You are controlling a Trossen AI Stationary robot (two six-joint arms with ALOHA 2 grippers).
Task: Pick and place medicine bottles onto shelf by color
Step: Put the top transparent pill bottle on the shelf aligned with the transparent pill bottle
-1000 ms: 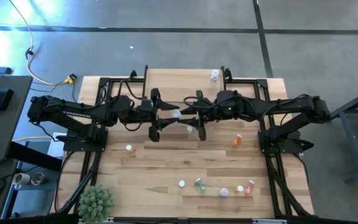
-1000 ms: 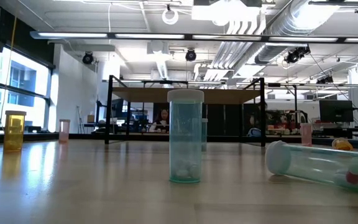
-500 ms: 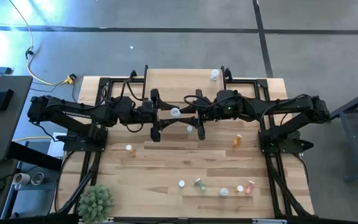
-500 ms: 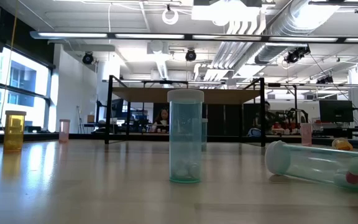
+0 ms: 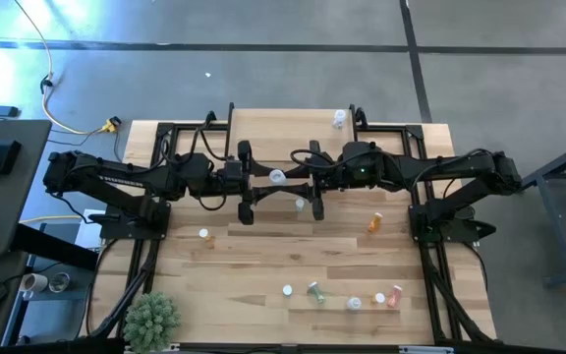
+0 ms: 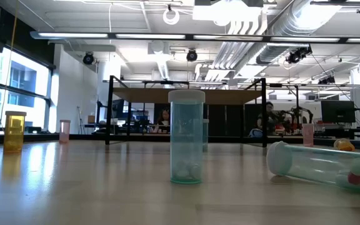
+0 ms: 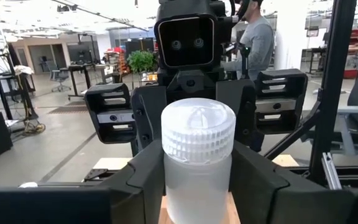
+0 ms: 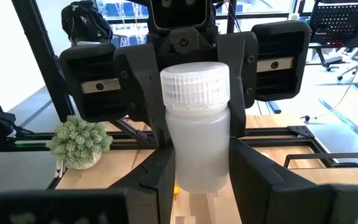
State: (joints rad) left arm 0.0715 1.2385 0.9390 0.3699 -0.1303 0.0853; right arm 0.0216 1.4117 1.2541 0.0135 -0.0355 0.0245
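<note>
A white medicine bottle [image 5: 278, 178] with a ribbed white cap [image 7: 197, 127] hangs upright in mid-air over the far middle of the table. Both grippers are on it. My left gripper [image 5: 270, 179] comes at it from the table's left and my right gripper [image 5: 287, 178] from the right, each shut on it. The shelf [image 5: 283, 128] stands at the table's far edge, with one white bottle [image 5: 339, 119] standing on its far right corner. Other medicine bottles stand or lie on the tabletop: orange [image 5: 374, 223], green [image 5: 315, 291] and pink [image 5: 394, 295]. My left gripper pinches the bottle's body below the cap [image 7: 174, 180] between its two fingers [image 7: 143, 183]. The fingers lie level, coming from the table's left. The bottle stands upright, lifted clear. My right gripper pinches the same body [image 8: 180, 171] between its two fingers [image 8: 157, 180], level from the table's right, facing the left gripper.
A small white bottle [image 5: 299, 206] stands on the table just near-side of the grippers, an orange one with a white cap to the left. Near the front edge are several bottles [image 5: 288, 291] [image 5: 354, 303] and a green plant [image 5: 152, 320] at the left corner. In the low view a teal bottle [image 6: 187, 137] stands upright and another [image 6: 320, 165] lies on its side.
</note>
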